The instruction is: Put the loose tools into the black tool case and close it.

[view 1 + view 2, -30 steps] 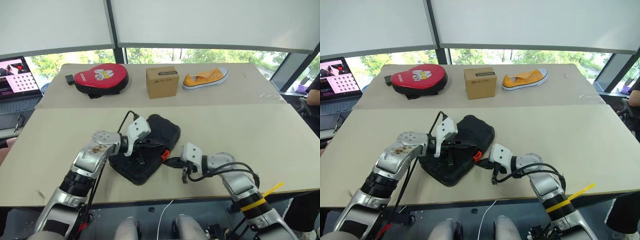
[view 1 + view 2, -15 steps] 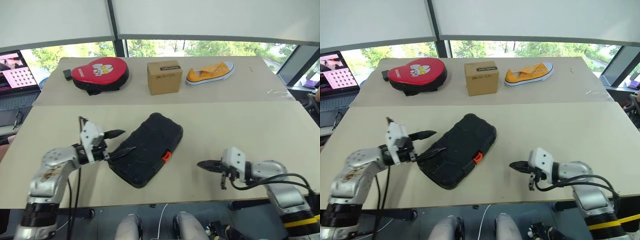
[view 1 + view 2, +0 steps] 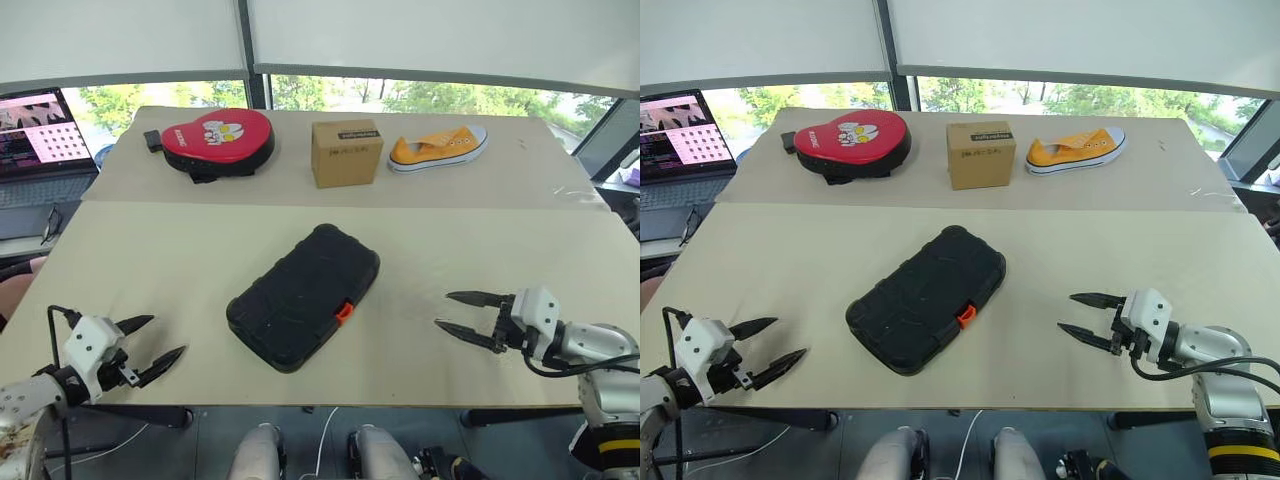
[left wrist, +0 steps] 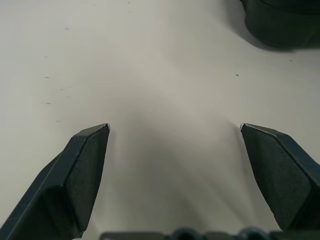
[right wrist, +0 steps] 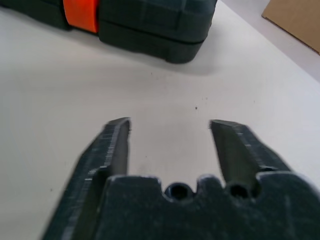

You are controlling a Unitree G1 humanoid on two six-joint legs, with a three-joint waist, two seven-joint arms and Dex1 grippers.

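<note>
The black tool case point(image 3: 303, 296) is seen lying closed at the middle of the surface point(image 3: 480, 250), set at a slant, with its small orange latch point(image 3: 344, 314) turned toward the near right. The left tool point(image 3: 148, 345) is held at the near left edge and the right tool point(image 3: 465, 314) at the near right, both well apart from the case, fingers spread and empty. At the far side, a red pouch point(image 3: 216, 142), a cardboard box point(image 3: 346, 153) and what appears to be a yellow shoe point(image 3: 437, 148) are lined up.

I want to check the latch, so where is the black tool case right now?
In the left eye view the black tool case lies shut mid-table between the open left gripper and right gripper.
</note>
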